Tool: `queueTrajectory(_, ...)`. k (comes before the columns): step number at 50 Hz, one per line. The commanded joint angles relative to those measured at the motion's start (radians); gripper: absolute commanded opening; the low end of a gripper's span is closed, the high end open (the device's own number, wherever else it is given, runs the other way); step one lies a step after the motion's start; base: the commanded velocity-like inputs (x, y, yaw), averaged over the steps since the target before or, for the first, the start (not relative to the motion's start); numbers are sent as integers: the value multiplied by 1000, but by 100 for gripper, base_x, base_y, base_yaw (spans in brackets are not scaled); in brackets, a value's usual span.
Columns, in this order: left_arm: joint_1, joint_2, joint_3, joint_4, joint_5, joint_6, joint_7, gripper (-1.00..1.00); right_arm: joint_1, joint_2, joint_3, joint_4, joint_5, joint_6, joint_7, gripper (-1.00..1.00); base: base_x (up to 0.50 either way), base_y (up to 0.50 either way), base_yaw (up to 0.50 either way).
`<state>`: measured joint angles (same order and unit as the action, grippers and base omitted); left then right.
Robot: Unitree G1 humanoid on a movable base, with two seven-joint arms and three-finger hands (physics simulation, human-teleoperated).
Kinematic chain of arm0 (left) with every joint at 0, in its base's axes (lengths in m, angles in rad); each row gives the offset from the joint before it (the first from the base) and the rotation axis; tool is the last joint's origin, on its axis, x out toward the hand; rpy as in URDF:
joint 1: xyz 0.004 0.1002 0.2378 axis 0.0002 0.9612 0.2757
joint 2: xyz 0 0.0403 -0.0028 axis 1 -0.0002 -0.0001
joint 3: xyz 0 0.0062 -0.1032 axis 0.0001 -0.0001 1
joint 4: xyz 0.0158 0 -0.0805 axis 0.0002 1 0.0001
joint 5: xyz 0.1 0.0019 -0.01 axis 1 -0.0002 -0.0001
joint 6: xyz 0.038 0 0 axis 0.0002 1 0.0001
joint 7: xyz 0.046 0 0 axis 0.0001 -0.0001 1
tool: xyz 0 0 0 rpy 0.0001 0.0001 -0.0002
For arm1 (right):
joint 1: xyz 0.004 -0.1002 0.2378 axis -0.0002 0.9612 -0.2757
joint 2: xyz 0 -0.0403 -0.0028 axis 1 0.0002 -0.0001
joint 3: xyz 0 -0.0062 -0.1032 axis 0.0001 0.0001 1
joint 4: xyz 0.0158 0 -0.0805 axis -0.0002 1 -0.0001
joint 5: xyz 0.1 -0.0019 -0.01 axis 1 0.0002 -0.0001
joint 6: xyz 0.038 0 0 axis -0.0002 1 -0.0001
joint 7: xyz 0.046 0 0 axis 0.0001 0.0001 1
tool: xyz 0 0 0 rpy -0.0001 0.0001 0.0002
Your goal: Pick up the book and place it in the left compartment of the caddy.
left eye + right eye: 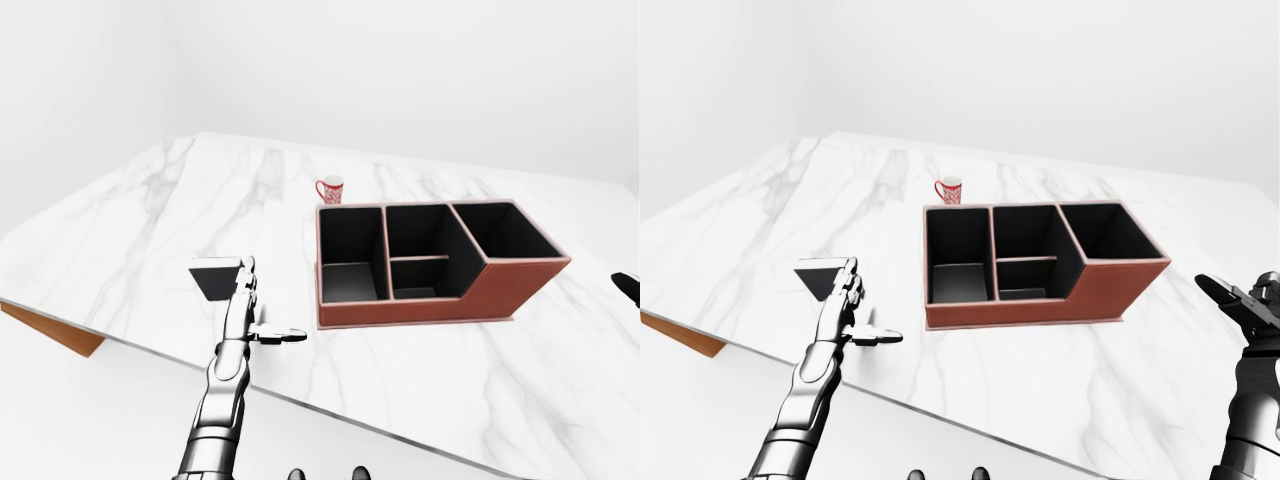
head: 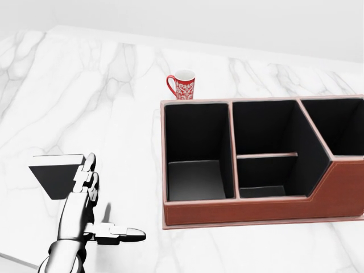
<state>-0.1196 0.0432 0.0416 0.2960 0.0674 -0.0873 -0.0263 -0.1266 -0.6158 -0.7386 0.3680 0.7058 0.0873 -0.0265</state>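
The book [image 2: 57, 175] is dark with a pale top edge. It sits beside the fingers of the left robot hand [image 2: 85, 199], a little to the left of it in the head view. The fingers [image 2: 85, 176] are straight and spread, with the thumb sticking out to the right. They lie against the book's right edge but do not wrap around it. I cannot tell if the book rests on the tabletop [image 2: 114, 85] or is lifted a bit.

I think this is the picking-up step, and the book is not really grabbed yet. Next, the robot hand needs to close its fingers around the book. Then it must carry the book to the right, to the caddy [image 2: 256, 210], and drop it in the left compartment [image 2: 193, 165], which is the one nearest the hand. That box looks empty.

A red and white mug [image 2: 182, 85] stands past the caddy, far from the hand.

The right robot hand [image 1: 1250, 300] shows only at the right edge of the two eye views, fingers spread, holding nothing. The caddy's right end is cut off in the head view. The book's far side is hidden.
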Motion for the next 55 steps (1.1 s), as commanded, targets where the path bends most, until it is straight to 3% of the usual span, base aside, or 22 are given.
queueTrajectory(1,4,-1,1,-12,-3,0,0,100,2,-1,-1,-5,4,0,0,100,20,7,0)
queueTrajectory(43,-18,5,6,51,-6,0,2,100,6,6,-5,-23,11,0,8,100,20,6,0)
queueTrajectory(55,36,3,9,-86,3,0,20,100,7,12,-3,-23,2,0,16,100,0,0,0)
